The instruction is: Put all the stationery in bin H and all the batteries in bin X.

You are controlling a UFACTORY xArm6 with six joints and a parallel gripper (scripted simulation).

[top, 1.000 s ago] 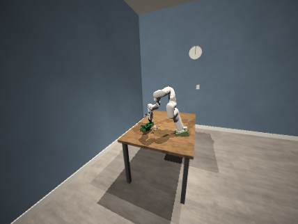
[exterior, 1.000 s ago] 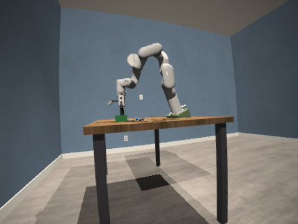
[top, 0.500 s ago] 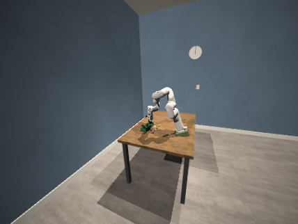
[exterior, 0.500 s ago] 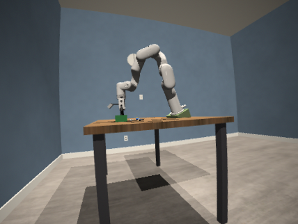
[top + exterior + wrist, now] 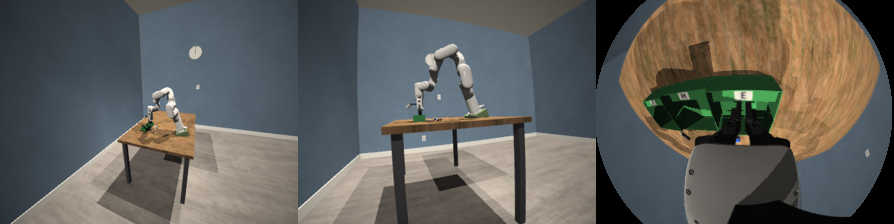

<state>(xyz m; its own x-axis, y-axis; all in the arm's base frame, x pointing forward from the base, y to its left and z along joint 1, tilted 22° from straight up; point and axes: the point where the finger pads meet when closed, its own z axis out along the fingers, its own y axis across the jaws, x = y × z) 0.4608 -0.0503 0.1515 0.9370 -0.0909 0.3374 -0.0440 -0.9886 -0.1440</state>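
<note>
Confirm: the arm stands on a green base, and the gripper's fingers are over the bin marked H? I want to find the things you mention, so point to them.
Wrong bin. The wrist view shows the fingers of the gripper (image 5: 150, 122) (image 5: 420, 113) (image 5: 744, 105) over the bin marked E (image 5: 151, 125) (image 5: 768, 93), not H. The rest holds: the arm stands on a green base (image 5: 182, 133) (image 5: 483, 113).
</note>
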